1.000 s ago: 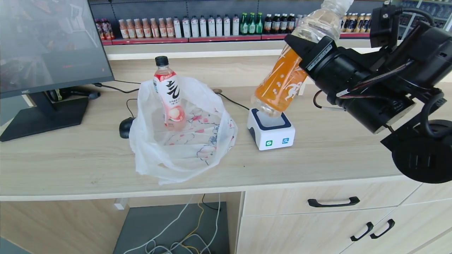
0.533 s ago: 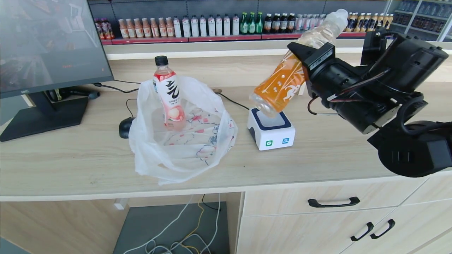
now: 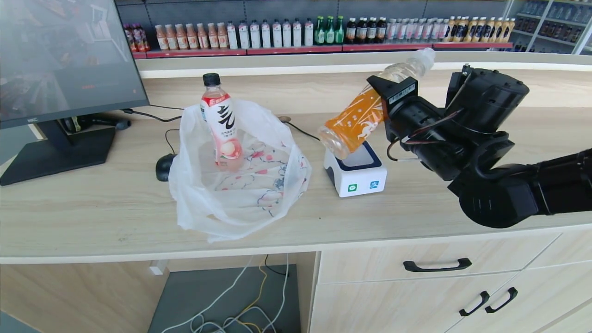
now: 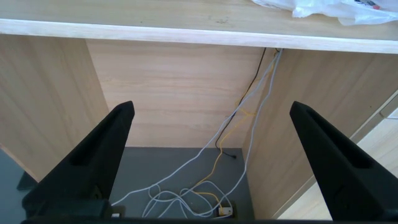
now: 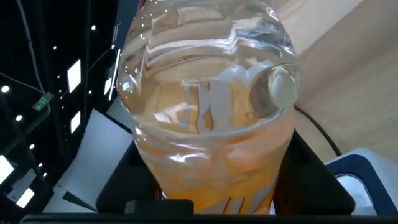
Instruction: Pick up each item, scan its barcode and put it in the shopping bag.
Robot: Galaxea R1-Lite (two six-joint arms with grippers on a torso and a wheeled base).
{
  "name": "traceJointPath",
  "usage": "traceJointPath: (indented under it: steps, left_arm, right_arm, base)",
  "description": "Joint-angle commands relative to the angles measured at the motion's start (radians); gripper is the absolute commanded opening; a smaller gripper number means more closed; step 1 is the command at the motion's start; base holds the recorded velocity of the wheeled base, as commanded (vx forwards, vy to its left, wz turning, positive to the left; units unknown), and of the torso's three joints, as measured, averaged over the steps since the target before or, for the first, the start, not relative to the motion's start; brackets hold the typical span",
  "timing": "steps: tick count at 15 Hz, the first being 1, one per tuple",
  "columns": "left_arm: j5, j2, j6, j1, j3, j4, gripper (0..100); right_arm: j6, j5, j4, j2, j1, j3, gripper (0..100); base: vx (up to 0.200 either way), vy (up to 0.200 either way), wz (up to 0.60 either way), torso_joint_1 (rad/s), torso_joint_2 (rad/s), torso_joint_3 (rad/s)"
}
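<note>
1. The barcode scanner (image 3: 355, 172), a small white box with a dark top window, stands on the wooden counter (image 3: 416, 203).
2. The orange drink bottle (image 3: 356, 126) hangs tilted just above the scanner. Its base is low over the scanner's left rear corner and its cap points up and away to the scanner's right. Whether the base touches the scanner cannot be told.
3. The right gripper (image 3: 383, 102) is up and to the right of the scanner, with its fingers clamped on the bottle's upper half. From the right wrist, the clear shoulder of the bottle (image 5: 208, 106) sits between the black fingers.
4. The shopping bag (image 3: 240, 185), thin white plastic with a floral print, lies open just left of the scanner.
5. A pink peach drink bottle (image 3: 221, 125) stands upright inside the bag, left of the scanner.
6. The left gripper (image 4: 211, 109) is at about the counter top's height, just in front of the counter's edge. Its fingers are spread wide apart and hold nothing, with loose cables (image 4: 205, 186) on the floor beneath.
</note>
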Motion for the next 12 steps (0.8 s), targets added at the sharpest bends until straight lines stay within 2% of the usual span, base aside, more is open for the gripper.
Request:
traceJointPath:
  steps: [1, 12]
  left_arm:
    - [-0.001, 0.0, 0.001, 0.0, 0.0, 0.0, 100]
    - [0.001, 0.0, 0.001, 0.0, 0.0, 0.0, 100]
  right_arm:
    - [0.003, 0.001, -0.001, 0.012, -0.001, -0.003, 0]
    - [0.083, 0.006, -0.001, 0.052, -0.035, -0.014, 0]
  base:
    - [0.0, 0.0, 0.0, 0.0, 0.0, 0.0]
    - [0.0, 0.0, 0.0, 0.0, 0.0, 0.0]
